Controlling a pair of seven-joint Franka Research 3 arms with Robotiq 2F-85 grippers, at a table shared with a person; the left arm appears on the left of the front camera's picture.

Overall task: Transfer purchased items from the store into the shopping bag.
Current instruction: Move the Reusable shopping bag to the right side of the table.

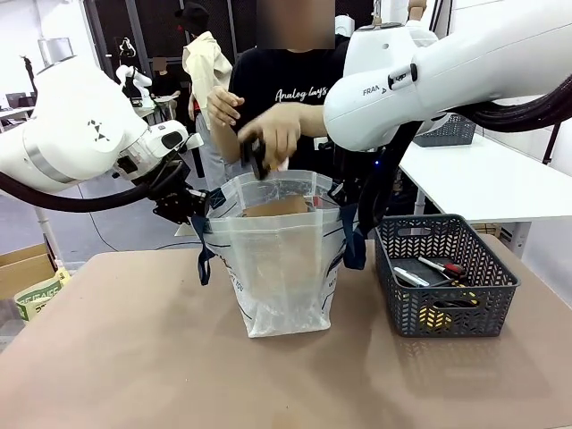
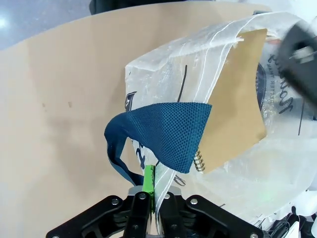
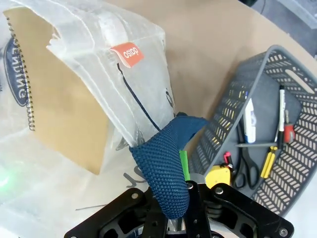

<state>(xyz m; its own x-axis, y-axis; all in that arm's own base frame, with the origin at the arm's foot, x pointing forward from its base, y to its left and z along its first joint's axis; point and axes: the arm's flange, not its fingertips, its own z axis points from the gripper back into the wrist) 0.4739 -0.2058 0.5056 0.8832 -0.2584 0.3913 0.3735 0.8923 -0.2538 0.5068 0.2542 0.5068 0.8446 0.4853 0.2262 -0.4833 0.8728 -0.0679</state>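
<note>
Front view — clear shopping bag (image 1: 281,277), navy straps (image 1: 204,255) — brown notebook (image 1: 277,207) inside.

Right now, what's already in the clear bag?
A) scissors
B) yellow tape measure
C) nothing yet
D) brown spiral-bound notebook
D: the brown spiral-bound notebook stands inside the shopping bag, while the scissors and yellow tape measure lie in the basket.

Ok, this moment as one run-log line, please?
left gripper: shut on shopping bag rim | right gripper: shut on its strap | person's hand: dark item above bag | brown notebook: in bag | basket: pens, scissors inside
</note>
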